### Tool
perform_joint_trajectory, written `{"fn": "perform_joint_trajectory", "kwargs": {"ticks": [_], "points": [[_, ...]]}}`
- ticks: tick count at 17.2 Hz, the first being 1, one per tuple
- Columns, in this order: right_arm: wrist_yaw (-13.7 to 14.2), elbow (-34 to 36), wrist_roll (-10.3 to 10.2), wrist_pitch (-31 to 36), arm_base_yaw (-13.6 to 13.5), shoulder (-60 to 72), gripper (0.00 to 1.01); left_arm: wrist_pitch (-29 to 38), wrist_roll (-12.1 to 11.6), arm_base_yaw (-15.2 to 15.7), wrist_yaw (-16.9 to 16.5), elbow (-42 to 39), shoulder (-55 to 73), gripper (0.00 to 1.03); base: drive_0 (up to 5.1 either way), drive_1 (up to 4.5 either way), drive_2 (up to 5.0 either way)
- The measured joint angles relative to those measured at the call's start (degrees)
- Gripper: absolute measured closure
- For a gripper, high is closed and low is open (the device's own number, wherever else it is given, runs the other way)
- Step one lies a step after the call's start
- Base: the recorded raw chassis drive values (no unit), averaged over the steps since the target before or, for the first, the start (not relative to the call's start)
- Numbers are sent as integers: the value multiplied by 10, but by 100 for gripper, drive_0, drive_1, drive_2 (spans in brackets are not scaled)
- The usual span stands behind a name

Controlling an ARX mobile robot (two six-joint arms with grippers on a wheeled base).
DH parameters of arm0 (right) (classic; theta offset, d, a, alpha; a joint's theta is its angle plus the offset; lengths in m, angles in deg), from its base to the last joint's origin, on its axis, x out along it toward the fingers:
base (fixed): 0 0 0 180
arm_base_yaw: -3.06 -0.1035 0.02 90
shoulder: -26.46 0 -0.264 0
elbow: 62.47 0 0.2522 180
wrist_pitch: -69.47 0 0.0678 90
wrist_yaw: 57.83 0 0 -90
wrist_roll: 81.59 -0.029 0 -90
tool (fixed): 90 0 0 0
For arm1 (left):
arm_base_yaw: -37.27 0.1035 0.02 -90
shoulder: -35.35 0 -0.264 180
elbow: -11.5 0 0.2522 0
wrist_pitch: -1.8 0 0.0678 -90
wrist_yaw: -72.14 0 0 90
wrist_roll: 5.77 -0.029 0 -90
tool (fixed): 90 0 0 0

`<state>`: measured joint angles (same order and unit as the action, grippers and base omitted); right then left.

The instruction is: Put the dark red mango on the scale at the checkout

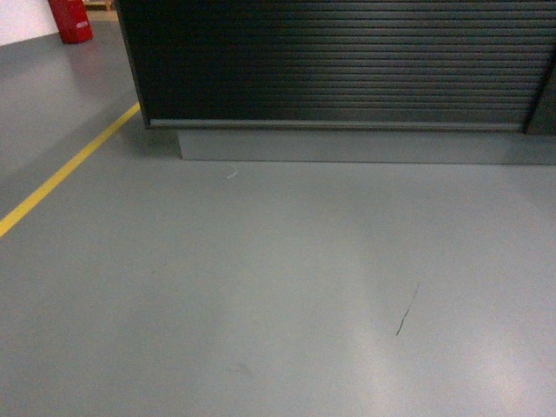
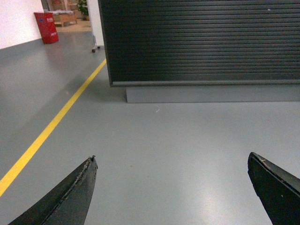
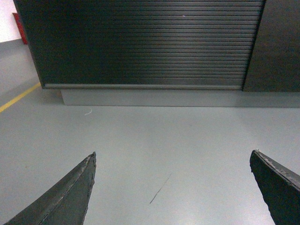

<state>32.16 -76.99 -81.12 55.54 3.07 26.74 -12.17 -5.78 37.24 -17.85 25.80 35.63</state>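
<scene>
- Two dark fingers of the left gripper (image 2: 171,187) frame the bottom of its wrist view, spread wide, holding nothing, with bare grey floor (image 1: 278,287) between them.
- Likewise the right gripper (image 3: 173,187): two fingers, wide apart, empty.
- Neither gripper shows in the head view.
- One checkout (image 1: 339,61) stands at the far side, its ribbed black front over a grey plinth (image 1: 365,146); its top is cut off in every view.
- One yellow line (image 1: 65,169) runs along the floor on the left.
- One red bin (image 1: 71,19) stands far left, partly cut off.
- One thin dark scratch (image 1: 407,310) marks the near floor on the right.
</scene>
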Motion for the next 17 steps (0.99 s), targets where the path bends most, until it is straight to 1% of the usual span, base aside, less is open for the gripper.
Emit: {"fn": "perform_joint_trajectory", "kwargs": {"ticks": [17], "points": [[0,0,0,-1,0,0,3,0,0,0,0,0,0,5,3,430,-424]]}}
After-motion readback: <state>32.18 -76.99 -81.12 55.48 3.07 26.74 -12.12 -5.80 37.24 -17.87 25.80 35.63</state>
